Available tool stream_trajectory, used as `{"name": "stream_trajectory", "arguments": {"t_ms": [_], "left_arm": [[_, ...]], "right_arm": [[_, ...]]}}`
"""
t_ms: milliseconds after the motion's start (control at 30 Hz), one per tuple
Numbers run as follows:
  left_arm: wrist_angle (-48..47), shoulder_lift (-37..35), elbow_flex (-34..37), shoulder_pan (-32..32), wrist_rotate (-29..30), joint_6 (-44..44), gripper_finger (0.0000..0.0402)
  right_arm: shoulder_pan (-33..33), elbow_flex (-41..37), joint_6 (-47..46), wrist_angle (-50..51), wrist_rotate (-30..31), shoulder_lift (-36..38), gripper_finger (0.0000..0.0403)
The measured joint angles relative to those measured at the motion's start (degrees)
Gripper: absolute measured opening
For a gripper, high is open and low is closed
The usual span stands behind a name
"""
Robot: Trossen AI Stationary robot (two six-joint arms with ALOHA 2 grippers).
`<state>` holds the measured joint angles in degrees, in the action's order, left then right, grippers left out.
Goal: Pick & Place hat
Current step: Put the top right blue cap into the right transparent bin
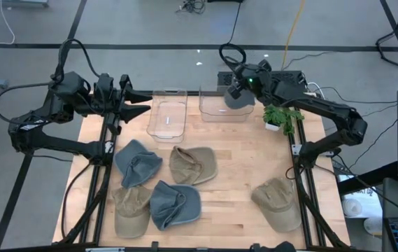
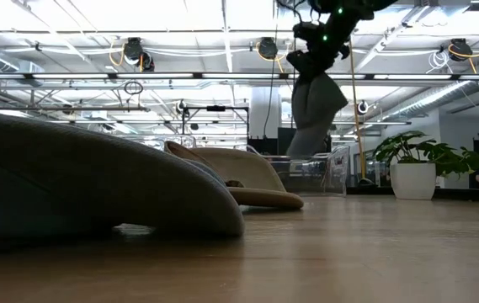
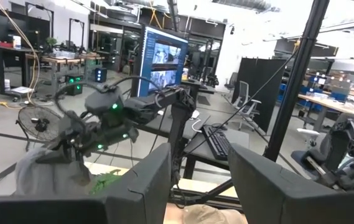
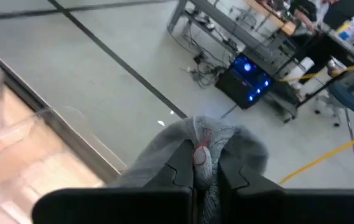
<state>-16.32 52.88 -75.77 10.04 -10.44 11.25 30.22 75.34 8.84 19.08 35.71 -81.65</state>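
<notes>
Five hats lie on my wooden counter (image 1: 240,161): two blue-grey ones (image 1: 137,162) (image 1: 175,204) and three tan ones (image 1: 192,164) (image 1: 131,210) (image 1: 278,203). My right end effector (image 1: 236,89) is clenched on a sixth, grey hat (image 1: 240,100), which hangs in the air above the right clear bin (image 1: 221,112). My left end effector (image 1: 137,102) waits partly spread and holding nothing beside the left clear bin (image 1: 168,116). A potted plant (image 1: 280,117) stands near the right bin.
</notes>
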Motion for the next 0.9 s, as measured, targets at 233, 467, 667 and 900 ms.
{"name": "stream_trajectory", "arguments": {"t_ms": [233,467,667,900], "left_arm": [[-0.17,0.0,0.0,0.0,0.0,-0.22,0.017],[-0.2,0.0,0.0,0.0,0.0,0.0,0.017],[-0.24,0.0,0.0,0.0,0.0,0.02,0.017],[-0.23,0.0,0.0,0.0,-0.02,0.04,0.017]], "right_arm": [[0.96,-0.05,-0.9,0.0,-1.51,-3.08,0.0005],[2.53,-0.05,-2.76,0.84,-1.84,-5.55,0.0005],[4.9,-0.05,-5.15,4.18,-4.75,-5.52,0.0005],[5.44,-3.36,-4.95,3.63,-5.98,-5.5,0.0005]]}}
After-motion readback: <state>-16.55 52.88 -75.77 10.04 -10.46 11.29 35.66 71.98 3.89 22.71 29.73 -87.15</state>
